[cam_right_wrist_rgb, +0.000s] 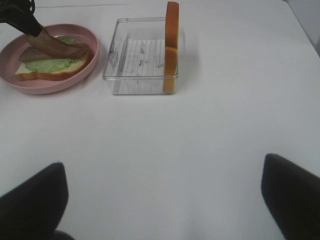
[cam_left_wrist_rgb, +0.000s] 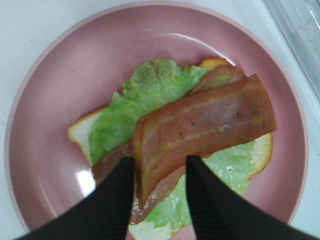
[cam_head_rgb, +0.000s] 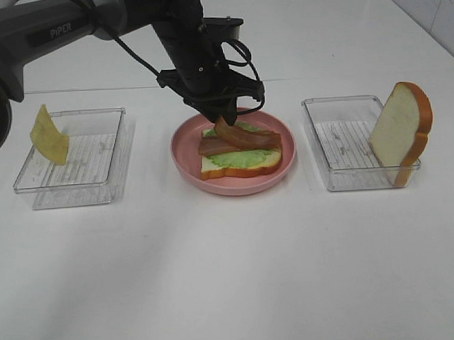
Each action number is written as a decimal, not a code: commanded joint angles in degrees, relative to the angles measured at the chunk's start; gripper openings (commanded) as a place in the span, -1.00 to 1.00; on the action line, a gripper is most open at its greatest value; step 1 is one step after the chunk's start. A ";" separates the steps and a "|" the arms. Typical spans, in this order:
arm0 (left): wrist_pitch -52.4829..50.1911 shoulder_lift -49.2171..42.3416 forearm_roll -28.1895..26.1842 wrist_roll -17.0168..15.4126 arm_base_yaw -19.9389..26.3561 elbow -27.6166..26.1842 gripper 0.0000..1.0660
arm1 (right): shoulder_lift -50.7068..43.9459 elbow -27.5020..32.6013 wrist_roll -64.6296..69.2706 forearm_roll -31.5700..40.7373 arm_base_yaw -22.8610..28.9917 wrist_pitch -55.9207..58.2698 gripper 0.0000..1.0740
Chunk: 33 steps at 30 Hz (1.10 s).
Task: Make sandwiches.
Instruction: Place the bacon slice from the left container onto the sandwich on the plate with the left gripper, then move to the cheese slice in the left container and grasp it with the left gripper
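A bread slice topped with green lettuce (cam_head_rgb: 238,162) lies on the pink plate (cam_head_rgb: 235,186), with one bacon strip (cam_head_rgb: 211,148) flat on it. My left gripper (cam_head_rgb: 219,118) is shut on the end of a second bacon strip (cam_head_rgb: 248,138), whose far end rests across the lettuce. The left wrist view shows the fingers (cam_left_wrist_rgb: 115,200) pinching this strip (cam_left_wrist_rgb: 210,122) over the lettuce (cam_left_wrist_rgb: 145,95). The yellow cheese slice (cam_head_rgb: 49,136) leans in the left tray (cam_head_rgb: 77,156). The second bread slice (cam_head_rgb: 402,131) stands upright in the right tray (cam_head_rgb: 338,147). My right gripper (cam_right_wrist_rgb: 162,200) is open and empty, well back from the trays.
The two clear trays flank the plate on a white table. In the right wrist view the right tray (cam_right_wrist_rgb: 135,60) with the upright bread (cam_right_wrist_rgb: 171,45) stands beside the plate (cam_right_wrist_rgb: 45,85). The left arm reaches in from the upper left.
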 commanded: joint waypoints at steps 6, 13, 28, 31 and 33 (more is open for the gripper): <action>3.90 -0.17 4.58 -3.55 -0.11 -2.98 0.92 | -1.78 0.17 -0.34 0.00 -0.06 -0.52 0.83; 9.51 -0.17 6.99 -3.61 -0.11 -8.59 0.92 | -1.78 0.17 -0.34 0.00 -0.06 -0.52 0.83; 14.84 -5.61 6.88 -3.09 6.82 -10.49 0.92 | -1.72 0.17 -0.34 -0.29 -0.06 -0.52 0.83; 14.84 -9.40 7.16 -1.78 9.45 -6.25 0.92 | -1.72 0.17 -0.34 -0.29 -0.06 -0.52 0.83; 14.84 -11.92 7.68 -1.15 11.63 -2.64 0.92 | -1.72 0.17 -0.34 -0.29 -0.06 -0.52 0.83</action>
